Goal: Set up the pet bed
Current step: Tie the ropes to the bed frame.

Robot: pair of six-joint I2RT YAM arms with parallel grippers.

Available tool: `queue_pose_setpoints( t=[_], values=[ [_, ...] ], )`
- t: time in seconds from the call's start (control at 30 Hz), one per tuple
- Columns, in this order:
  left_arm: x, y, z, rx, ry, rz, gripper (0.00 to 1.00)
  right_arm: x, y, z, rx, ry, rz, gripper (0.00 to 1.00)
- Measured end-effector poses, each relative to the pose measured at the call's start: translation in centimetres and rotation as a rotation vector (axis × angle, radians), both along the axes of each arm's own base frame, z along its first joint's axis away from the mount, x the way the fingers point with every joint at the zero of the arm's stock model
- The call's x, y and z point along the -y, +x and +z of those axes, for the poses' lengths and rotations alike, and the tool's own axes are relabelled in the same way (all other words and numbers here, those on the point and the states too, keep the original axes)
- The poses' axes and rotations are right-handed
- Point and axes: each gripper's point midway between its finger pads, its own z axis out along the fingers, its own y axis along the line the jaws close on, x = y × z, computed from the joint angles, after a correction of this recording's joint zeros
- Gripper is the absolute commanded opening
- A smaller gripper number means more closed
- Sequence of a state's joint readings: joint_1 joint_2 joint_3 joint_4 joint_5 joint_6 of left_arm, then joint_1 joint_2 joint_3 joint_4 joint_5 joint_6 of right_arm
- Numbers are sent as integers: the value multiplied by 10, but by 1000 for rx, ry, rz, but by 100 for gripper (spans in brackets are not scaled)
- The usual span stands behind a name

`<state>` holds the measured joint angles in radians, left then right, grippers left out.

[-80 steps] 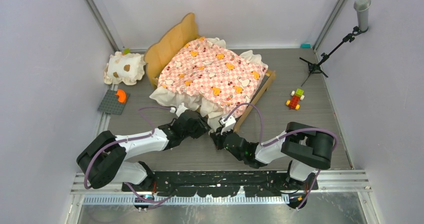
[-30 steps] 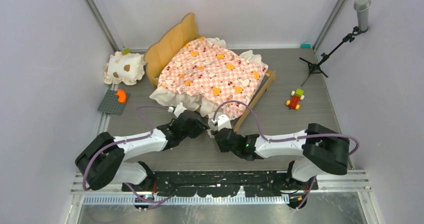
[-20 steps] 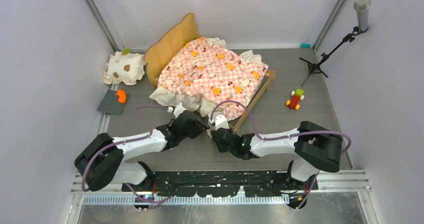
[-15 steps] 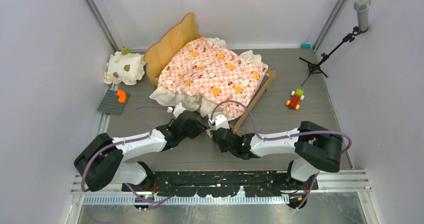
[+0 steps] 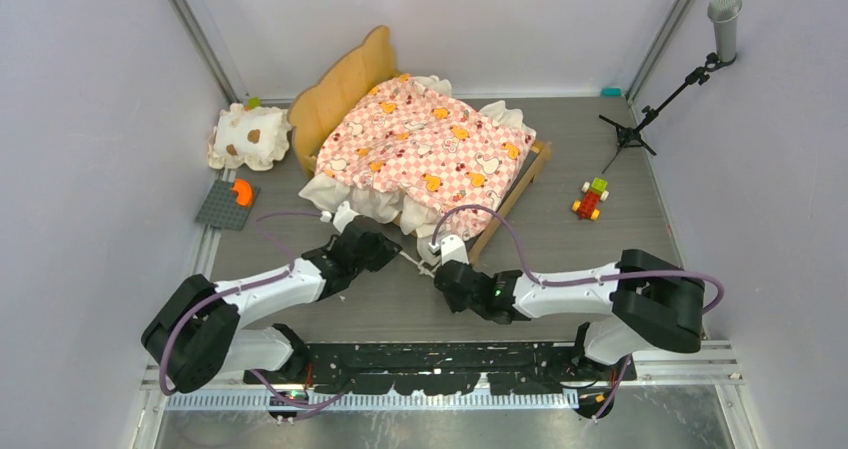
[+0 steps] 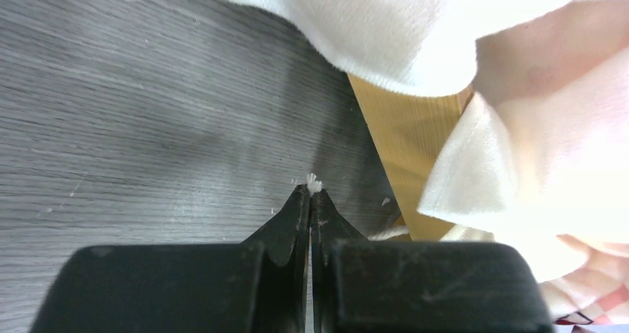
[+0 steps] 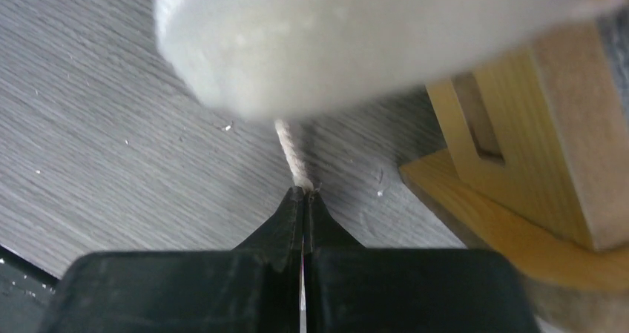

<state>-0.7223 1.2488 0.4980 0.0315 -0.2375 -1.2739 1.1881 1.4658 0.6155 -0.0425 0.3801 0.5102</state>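
At the left edge of the top view a grey baseplate with an orange piece lies on the floor. A cream spotted pillow sits just above it, beside the headboard. Low and left of centre, the left gripper has its jaws pressed together, with the frayed white end of a thin cord showing at the tips. The pet bed fills the upper centre, set at an angle — pink checkered mattress on the frame, cream ruffles spilling over the near corner. Just right of the left one, the right gripper is likewise closed, pinching the cord, with the wooden frame corner to its right. A toy car lies right of the bed, and a microphone on a stand is at the upper right.
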Motion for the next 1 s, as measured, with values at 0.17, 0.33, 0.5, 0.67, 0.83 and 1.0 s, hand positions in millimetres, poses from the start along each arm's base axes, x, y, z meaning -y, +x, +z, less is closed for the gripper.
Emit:
queue_pose_setpoints(
  t=[0.17,0.33,0.5,0.67,0.83,1.0],
  values=[
    [-9,6,3,23,25,20,0,10,-4,6,-7,-4,-15,1],
    [-19,10,3,33,52,36,0,20,-1,25,28,21,-63,1],
    [-28,11,3,38,82,45,0,36,2,39,62,43,-123,1],
    [-37,12,5,48,106,64,0,55,-1,39,68,35,-162,1],
    [-46,15,5,57,136,77,0,68,-3,40,69,29,-194,1],
    [-52,16,3,57,162,78,0,77,-2,48,81,45,-237,1]
  ],
)
